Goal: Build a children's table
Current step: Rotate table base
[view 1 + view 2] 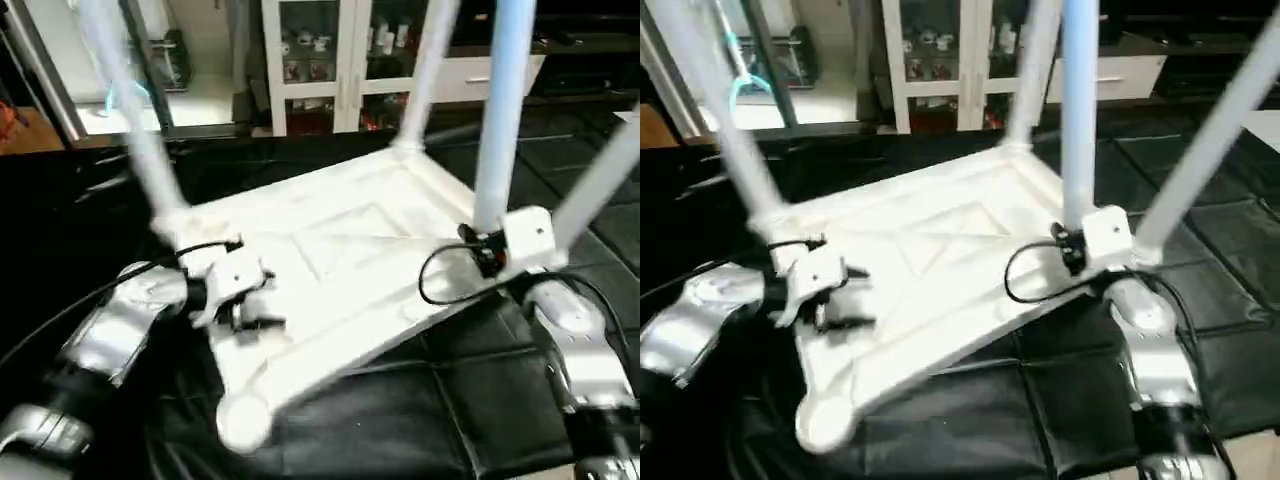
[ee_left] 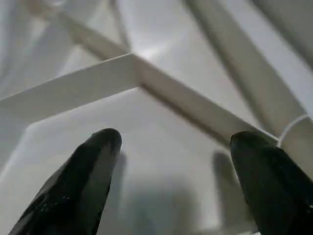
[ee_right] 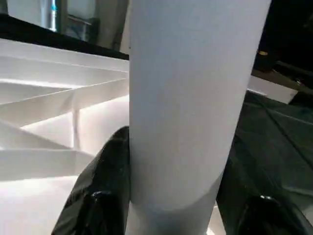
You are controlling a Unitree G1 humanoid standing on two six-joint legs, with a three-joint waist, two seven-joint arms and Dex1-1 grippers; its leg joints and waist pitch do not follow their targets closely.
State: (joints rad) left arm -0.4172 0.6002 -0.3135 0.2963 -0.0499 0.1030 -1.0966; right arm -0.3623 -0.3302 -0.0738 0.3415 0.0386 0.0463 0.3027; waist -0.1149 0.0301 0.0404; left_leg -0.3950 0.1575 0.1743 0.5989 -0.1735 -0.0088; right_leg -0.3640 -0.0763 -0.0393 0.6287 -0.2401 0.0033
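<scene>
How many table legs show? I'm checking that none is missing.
4: the left-corner leg, the far-corner leg, the upright leg in the right tool, and the slanting leg at the right edge. None seems hidden.

A black padded mat [image 1: 480,420], seemingly quilted, carries the upturned table top [image 1: 340,260].

- A black padded mat [image 1: 480,400] with stitched square seams covers the floor in the foreground.
- At the back stands a white cabinet [image 1: 345,60] with glass doors; small objects sit on its shelves, too small to tell apart.
- Beside the cabinet, a low white drawer unit [image 1: 480,75] runs along the back.
- A pale floor [image 1: 200,100] shows at the back, brightly lit.
</scene>
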